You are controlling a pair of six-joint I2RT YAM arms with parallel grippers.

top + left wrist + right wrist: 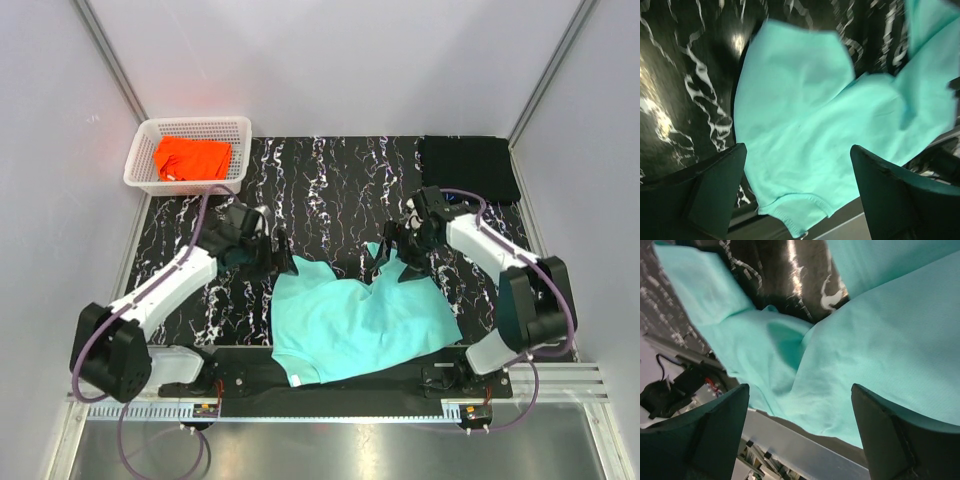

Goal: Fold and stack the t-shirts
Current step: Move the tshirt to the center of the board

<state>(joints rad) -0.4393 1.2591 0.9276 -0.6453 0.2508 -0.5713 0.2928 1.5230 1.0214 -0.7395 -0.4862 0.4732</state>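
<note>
The mint-teal t-shirt (355,320) lies partly folded and rumpled at the near middle of the table, its near edge over the front rail. It fills the left wrist view (805,130) and the right wrist view (880,350). My left gripper (280,255) is open and empty above the shirt's far-left corner. My right gripper (392,255) is open and empty above its far-right part. The orange t-shirt (190,158) lies in the basket. The black t-shirt (468,167) lies folded at the far right.
The white lattice basket (240,130) stands at the far-left corner. The black white-veined tabletop (330,180) shows between the arms. The metal front rail (340,400) runs along the near edge. Grey walls close in both sides.
</note>
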